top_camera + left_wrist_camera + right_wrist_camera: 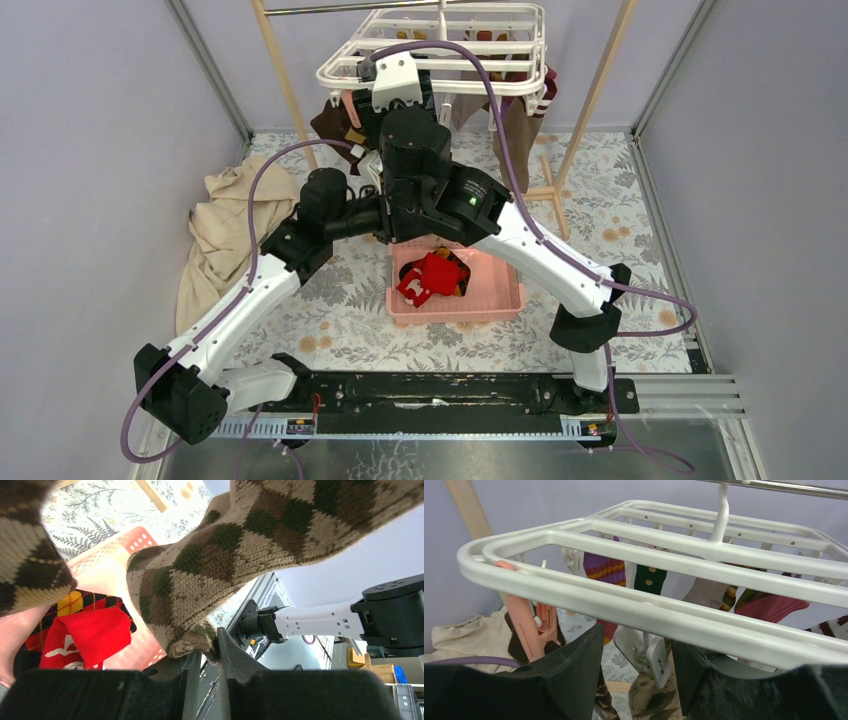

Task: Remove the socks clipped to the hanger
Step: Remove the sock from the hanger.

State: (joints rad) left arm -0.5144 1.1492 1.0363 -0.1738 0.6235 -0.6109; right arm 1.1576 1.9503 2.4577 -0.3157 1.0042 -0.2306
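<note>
The white hanger (440, 50) (634, 607) hangs at the back with several socks clipped under it, among them a purple striped one (605, 570), a dark green one (649, 579) and a maroon one (769, 607). My right gripper (639, 647) (395, 85) is open at the hanger's front left corner. Its jaws stand on either side of a white clip (649, 655) that holds a brown argyle sock (649, 695). That argyle sock (225, 555) runs down to my left gripper (212, 652), which is shut on its lower end. From above, the left gripper is hidden under the right arm.
A pink basket (505, 300) (135, 540) below the arms holds a red sock (430, 275) (87, 635) and a tartan one. A beige cloth (225, 215) lies at the left. Wooden poles (285, 75) flank the hanger. A pink clip (531, 622) hangs beside the right gripper.
</note>
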